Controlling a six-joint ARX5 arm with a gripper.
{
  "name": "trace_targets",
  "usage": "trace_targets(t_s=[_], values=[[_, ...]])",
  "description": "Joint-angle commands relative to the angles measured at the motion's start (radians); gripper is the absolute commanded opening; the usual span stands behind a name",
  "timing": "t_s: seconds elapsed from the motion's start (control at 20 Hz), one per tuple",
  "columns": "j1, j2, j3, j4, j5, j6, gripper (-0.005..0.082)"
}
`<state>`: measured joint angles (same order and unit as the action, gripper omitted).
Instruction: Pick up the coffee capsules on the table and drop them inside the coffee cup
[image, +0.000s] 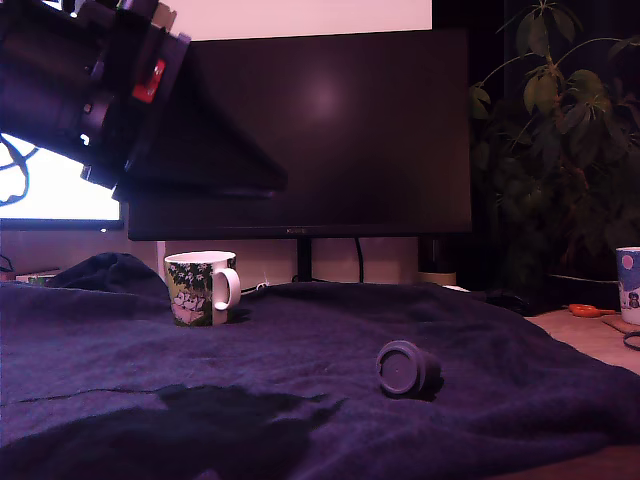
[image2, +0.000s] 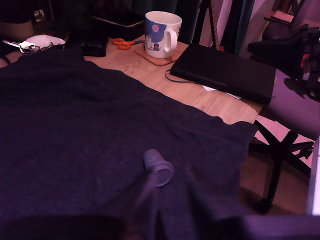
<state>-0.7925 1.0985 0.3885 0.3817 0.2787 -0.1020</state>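
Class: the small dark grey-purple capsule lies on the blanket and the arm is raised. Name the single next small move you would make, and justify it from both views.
Probably lower the gripper toward the small dark grey-purple coffee capsule. It lies tipped on its side on the rumpled dark blanket, apart from the white leafy-print mug, with nothing held. In the wrist view the capsule still lies beyond the blurred fingers, so descent seems to come before closing.

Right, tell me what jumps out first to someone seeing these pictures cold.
The dark arm looms large at the exterior view's upper left, hanging over the rumpled navy blanket on the table. On that blanket a lone grey-purple coffee capsule lies on its side, to the exterior view's right of the white leafy-print coffee cup, which stands upright before a dark monitor. In the wrist view, a pale blue cup sits on a coaster on the bare wood beyond the blanket's edge.
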Motion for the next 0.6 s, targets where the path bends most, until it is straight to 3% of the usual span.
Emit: trace_targets(t_s=[0.0, 0.4, 0.55], values=[[-0.006, 0.011, -0.008, 0.009, 0.001, -0.003, 0.0495], [-0.02, 0.133, -0.008, 0.124, -0.004, 0.005, 0.0525], [-0.02, 0.195, -0.002, 0.181, -0.009, 0.005, 0.0591]])
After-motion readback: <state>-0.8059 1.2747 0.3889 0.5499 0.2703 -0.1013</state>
